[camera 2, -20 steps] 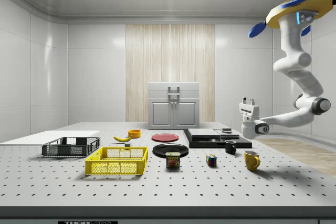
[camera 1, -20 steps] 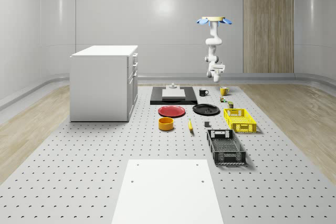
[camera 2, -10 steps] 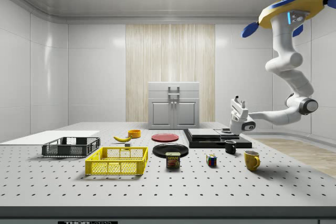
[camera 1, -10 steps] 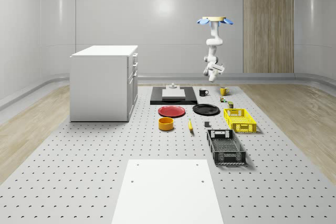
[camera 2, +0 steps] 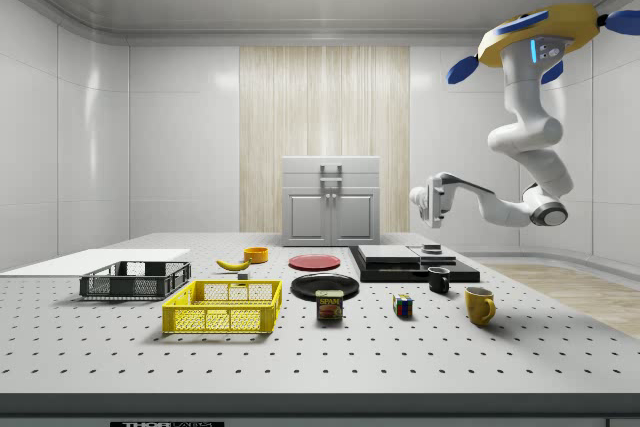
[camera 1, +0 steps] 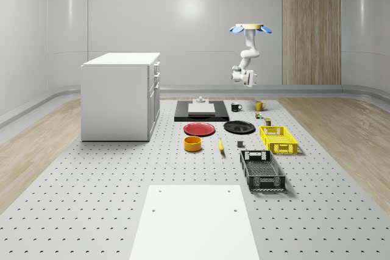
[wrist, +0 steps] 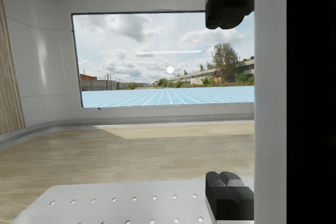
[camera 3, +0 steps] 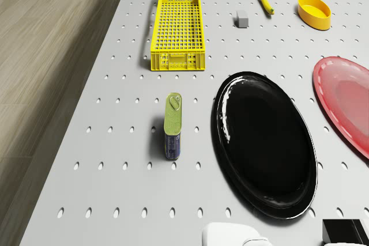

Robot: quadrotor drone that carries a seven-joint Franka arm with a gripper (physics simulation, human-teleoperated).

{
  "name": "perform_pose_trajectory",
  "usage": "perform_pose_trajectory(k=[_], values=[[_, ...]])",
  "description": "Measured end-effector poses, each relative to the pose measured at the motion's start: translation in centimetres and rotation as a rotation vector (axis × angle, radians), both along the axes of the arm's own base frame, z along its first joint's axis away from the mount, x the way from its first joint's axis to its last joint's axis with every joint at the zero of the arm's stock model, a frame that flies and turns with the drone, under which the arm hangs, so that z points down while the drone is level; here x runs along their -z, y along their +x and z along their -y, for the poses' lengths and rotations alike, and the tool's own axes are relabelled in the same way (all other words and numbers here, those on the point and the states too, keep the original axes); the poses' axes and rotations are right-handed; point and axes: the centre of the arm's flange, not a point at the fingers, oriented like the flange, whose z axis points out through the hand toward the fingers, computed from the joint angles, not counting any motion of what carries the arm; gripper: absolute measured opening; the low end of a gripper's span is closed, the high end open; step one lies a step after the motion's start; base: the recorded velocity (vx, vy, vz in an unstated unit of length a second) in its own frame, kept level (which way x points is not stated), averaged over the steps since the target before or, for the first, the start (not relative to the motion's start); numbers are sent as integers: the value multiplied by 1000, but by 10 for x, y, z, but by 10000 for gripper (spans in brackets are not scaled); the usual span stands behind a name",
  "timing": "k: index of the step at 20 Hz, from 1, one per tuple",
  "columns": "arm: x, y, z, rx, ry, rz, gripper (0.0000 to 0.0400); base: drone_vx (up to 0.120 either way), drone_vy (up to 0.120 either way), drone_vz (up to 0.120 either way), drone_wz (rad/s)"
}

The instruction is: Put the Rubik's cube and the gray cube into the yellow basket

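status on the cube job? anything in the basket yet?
Nothing done: the yellow mesh basket holds nothing. The multicoloured Rubik's cube and small gray cube both sit on the table. In hand: nothing; the drone hovers with its gripper raised well above the table. Both placements remain.

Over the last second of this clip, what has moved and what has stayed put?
In the side view the drone has drifted toward the view's left, hovering above the table's mug end. The arm folded up, lifting the gripper higher and further left, above the black slab. Nothing was grasped or released. The Rubik's cube, gray cube and yellow basket stayed where they were.
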Motion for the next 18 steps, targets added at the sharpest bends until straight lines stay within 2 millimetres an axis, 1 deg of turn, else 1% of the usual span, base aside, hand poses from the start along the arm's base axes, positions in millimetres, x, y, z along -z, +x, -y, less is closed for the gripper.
perform_pose_trajectory(k=[2,3,5,7,9,12,18], values=[[27,1,15,12,-310,0,400,120,0,-120,0],[37,1,23,17,-445,0,400,120,0,-120,0],[51,2,41,24,-668,-1,400,120,0,-120,0],[58,2,55,29,-833,-3,400,120,0,-120,0],[63,2,66,32,-952,-4,400,120,0,-120,0],[65,2,77,35,-1068,-6,400,120,0,-120,0],[67,2,88,36,-1176,-9,400,120,0,-120,0]])
